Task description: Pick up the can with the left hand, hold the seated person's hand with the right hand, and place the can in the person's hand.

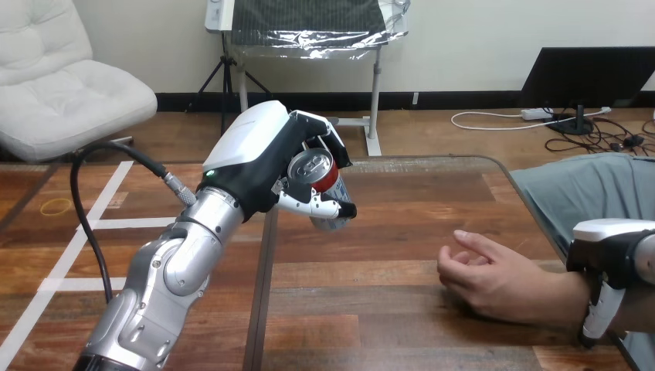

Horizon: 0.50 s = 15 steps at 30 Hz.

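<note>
Can (318, 176) is picked up, left hand (255, 154) wrapped around it above the back of the table. Right hand (614, 251) clamps the person's wrist (568, 297) at the right edge. Left to do: can into their palm.

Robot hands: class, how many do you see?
2. The black-and-white left robot hand grips a red-and-silver metal can above the wooden table; the right robot hand clasps the person's wrist.

Bright, even indoor light; glint on can (315, 171) top, sheen on table (402, 232); soft shadow beneath person's hand (494, 278).
</note>
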{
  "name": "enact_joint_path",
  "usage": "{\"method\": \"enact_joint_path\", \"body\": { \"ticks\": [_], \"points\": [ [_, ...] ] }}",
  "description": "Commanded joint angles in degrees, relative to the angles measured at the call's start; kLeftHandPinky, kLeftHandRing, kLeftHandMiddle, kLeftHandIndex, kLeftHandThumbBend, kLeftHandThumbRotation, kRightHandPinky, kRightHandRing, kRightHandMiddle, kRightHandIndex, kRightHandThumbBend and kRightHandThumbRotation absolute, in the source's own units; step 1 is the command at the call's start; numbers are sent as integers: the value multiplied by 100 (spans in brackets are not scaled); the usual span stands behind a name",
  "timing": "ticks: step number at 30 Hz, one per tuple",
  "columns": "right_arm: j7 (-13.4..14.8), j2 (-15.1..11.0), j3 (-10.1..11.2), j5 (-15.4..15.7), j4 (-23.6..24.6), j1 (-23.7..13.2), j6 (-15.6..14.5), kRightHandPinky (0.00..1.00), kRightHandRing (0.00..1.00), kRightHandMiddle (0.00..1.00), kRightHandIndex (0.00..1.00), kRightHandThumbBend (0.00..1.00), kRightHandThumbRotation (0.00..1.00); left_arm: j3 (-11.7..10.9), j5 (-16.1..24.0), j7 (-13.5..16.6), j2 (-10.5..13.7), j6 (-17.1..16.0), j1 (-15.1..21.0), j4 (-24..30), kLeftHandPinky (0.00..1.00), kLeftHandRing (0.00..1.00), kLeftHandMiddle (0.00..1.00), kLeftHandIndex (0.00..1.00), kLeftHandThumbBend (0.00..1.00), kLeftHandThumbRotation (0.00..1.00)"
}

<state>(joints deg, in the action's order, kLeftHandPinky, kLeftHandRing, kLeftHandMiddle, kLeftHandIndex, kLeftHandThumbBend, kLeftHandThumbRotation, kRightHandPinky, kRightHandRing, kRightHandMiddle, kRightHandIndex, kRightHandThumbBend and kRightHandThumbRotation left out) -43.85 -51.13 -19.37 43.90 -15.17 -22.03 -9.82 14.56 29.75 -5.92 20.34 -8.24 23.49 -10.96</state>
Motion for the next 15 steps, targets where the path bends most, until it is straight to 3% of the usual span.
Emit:
{"method": "enact_joint_path", "body": {
  "ticks": [1, 15],
  "points": [
    [25, -16, 316, -209, 319, -84, -127, 24, 34, 47, 51, 68, 0, -112, -107, 4, -63, 26, 381, 12, 32, 38, 46, 49, 60, 0],
    [-5, -169, 519, -321, 588, -259, -286, 16, 26, 41, 49, 70, 0, -29, -99, -78, -255, 47, 501, -78, 32, 37, 44, 49, 61, 0]
  ]
}}
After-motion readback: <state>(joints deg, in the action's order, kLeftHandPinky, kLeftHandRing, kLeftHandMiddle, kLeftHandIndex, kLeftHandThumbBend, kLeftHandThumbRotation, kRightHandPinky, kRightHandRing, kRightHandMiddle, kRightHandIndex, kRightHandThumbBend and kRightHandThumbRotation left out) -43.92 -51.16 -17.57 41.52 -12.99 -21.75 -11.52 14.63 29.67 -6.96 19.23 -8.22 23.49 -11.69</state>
